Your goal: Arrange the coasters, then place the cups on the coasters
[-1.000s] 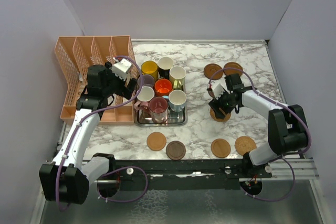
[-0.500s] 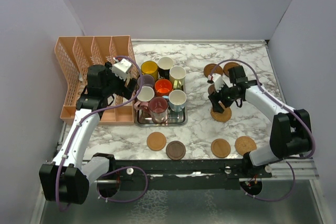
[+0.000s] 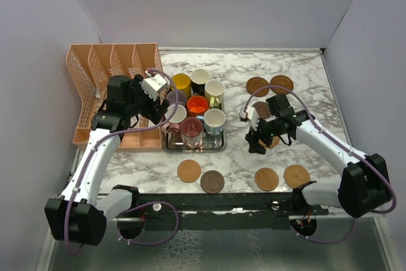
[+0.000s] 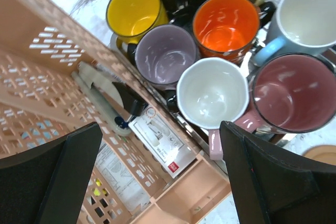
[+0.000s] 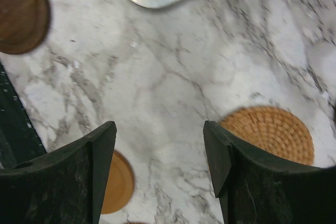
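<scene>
Several cups stand packed in the steel tray (image 3: 219, 145): yellow (image 4: 134, 17), purple (image 4: 165, 56), orange (image 4: 226, 22), pink-white (image 4: 212, 93), maroon (image 4: 296, 93), light blue (image 4: 310, 14). My left gripper (image 4: 160, 135) hangs open above the tray's left edge, beside the pink-white cup (image 3: 176, 114), holding nothing. My right gripper (image 5: 158, 129) is open over bare marble, just left of a woven coaster (image 5: 270, 132) that my arm partly hides in the top view. Other coasters lie at the back (image 3: 257, 85), (image 3: 281, 83) and along the front (image 3: 188, 171), (image 3: 212, 182), (image 3: 266, 179), (image 3: 296, 176).
An orange plastic file rack (image 3: 108, 68) stands left of the tray, and its near compartment (image 4: 199, 182) lies under my left gripper. White walls close the table on three sides. The arm bases and a black rail (image 3: 241, 204) run along the near edge.
My right gripper has drawn away from above the woven coaster, leftward and toward the near edge, leaving the coaster on the marble. The left arm has barely moved.
</scene>
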Robot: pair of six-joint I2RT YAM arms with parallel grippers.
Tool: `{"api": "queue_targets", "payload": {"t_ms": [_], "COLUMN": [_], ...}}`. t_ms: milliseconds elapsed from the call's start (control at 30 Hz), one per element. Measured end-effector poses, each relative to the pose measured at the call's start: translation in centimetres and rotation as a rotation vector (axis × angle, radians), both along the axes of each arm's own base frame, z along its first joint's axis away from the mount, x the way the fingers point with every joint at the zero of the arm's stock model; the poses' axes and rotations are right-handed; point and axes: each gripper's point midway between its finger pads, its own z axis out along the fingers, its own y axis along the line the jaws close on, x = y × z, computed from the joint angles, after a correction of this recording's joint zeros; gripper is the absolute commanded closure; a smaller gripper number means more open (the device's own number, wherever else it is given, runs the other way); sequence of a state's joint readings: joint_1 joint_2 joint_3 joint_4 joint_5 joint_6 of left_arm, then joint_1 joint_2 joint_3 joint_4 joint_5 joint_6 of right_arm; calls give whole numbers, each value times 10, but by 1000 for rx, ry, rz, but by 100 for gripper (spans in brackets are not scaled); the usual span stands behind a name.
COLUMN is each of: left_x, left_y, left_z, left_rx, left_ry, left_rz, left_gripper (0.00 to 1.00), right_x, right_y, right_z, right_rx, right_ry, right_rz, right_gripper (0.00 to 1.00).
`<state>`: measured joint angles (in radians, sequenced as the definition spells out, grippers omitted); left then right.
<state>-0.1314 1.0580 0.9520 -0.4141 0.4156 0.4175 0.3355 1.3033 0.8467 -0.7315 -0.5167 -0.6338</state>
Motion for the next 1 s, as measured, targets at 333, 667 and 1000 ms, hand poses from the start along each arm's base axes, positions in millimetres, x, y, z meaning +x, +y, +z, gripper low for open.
{"api": "queue_targets", "payload": {"t_ms": [333, 667, 1000], "left_x": [3, 25, 30], "left_y": [-15, 8, 12], "left_z": [10, -3, 5], "left_rx": [-60, -95, -115], "left_ry": [26, 83, 49], "left_rz": [-11, 149, 166], "left_gripper": [1, 1, 1], "right_x": [-70, -150, -158], "right_y": [99, 166, 193], "right_z": [21, -9, -48], "right_rx": [146, 149, 42], "right_ry": [-84, -85, -93], "right_rz": [411, 777, 859], "right_gripper": [30, 26, 26]}}
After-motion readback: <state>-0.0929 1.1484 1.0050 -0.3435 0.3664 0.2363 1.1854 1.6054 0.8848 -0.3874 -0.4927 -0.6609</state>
